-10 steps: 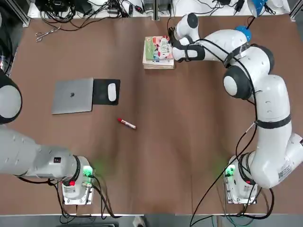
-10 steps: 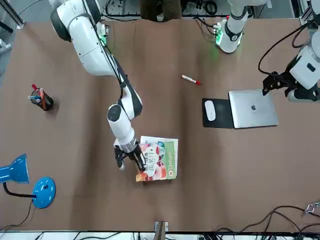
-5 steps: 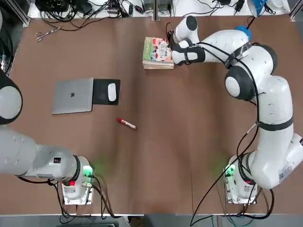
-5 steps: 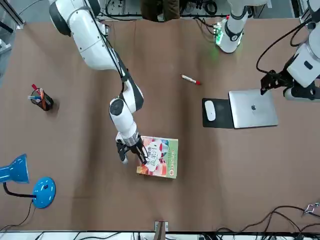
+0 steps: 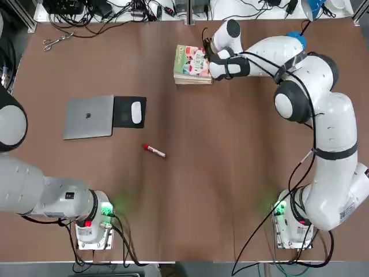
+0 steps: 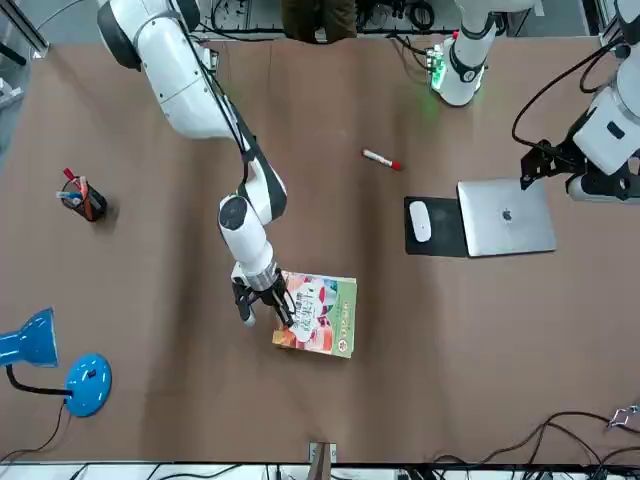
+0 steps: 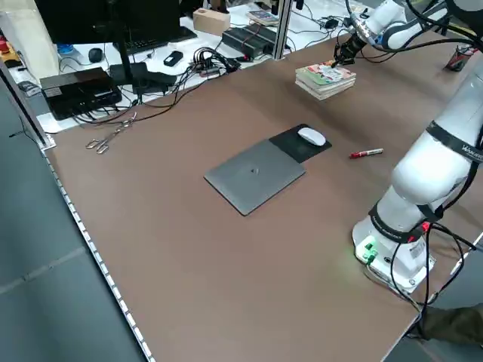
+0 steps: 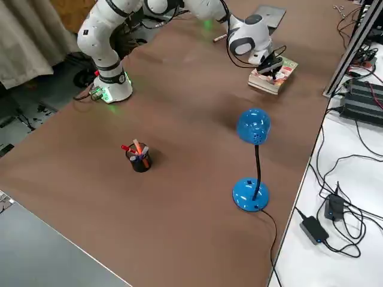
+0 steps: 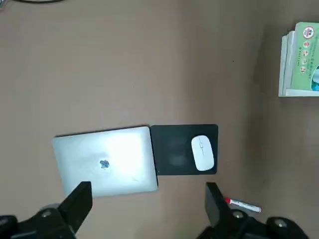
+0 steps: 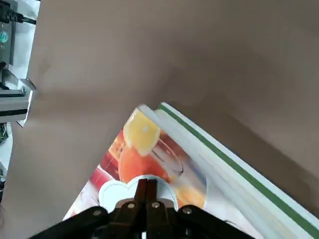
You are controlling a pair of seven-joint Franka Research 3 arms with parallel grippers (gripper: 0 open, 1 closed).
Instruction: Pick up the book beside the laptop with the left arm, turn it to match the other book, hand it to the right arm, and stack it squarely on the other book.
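The book (image 5: 190, 60), with its colourful cover and green strip, lies on top of the other book (image 5: 192, 81) near the table's far edge; only the lower one's edges show. My right gripper (image 5: 206, 55) is shut, and its joined fingertips (image 10: 146, 186) rest on the cover (image 10: 149, 159) with nothing between them. The front view shows the same contact at the book's (image 6: 322, 315) side edge. My left gripper (image 9: 147, 194) hangs open high over the silver laptop (image 9: 104, 160), holding nothing, well away from the books.
A black mouse pad with a white mouse (image 5: 130, 111) adjoins the laptop (image 5: 88, 116). A red marker (image 5: 154, 151) lies mid-table. A blue lamp (image 6: 60, 360) and a pen cup (image 6: 82, 200) stand beyond the right arm. Scissors (image 5: 56, 40) lie in a far corner.
The right gripper's shut tips have dragged the colourful book a little way with them, and it has turned slightly on the stack. The left arm has barely moved.
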